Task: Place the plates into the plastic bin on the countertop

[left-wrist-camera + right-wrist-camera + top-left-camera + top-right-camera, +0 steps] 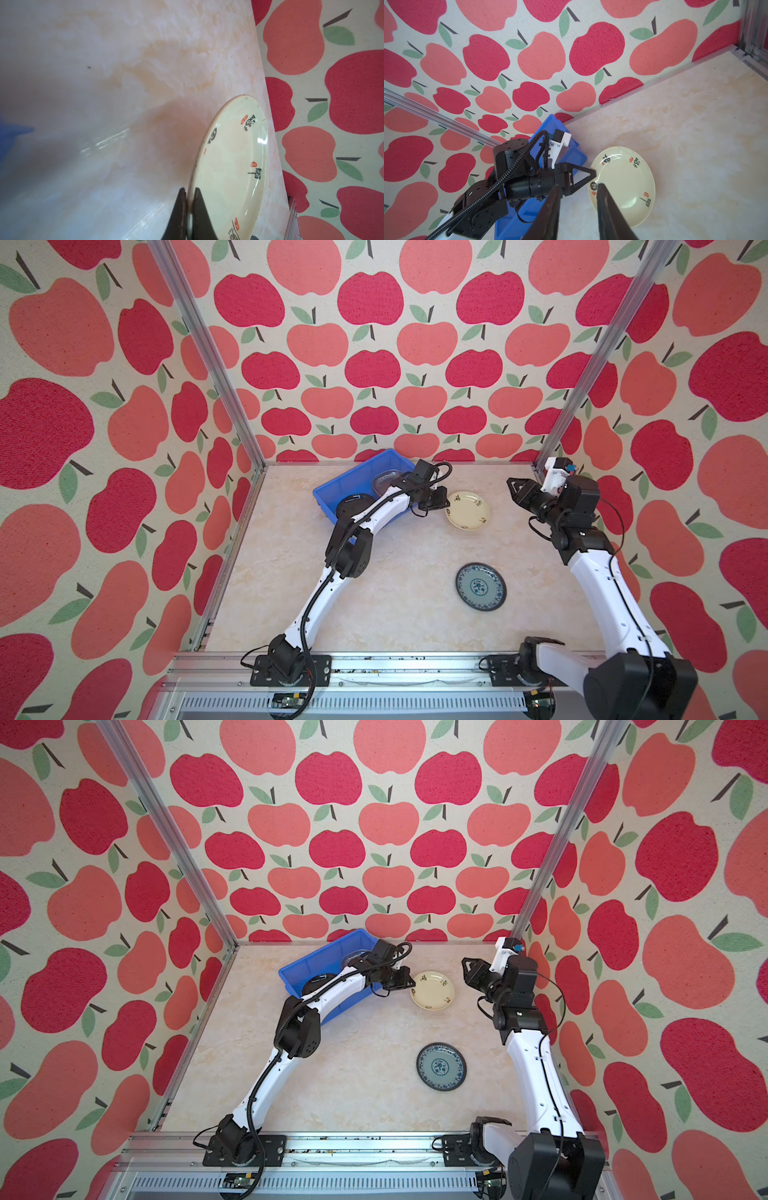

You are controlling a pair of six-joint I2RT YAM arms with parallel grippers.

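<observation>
Countertop [374, 614]: plastic bin [332, 489] at the back, cream plate [467, 510] just beside its right end. My left gripper [190, 191] is clamped on the plate's bin-side rim, likely the only hold; glazed, stiff, slick, breakable. My right gripper [578, 185] hangs part-open, empty

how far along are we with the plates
Done: a black plate and a clear plate lie in the blue bin. In hand: the left gripper grips the cream plate by its rim, outside the bin. Left: the blue patterned plate on the countertop.
</observation>
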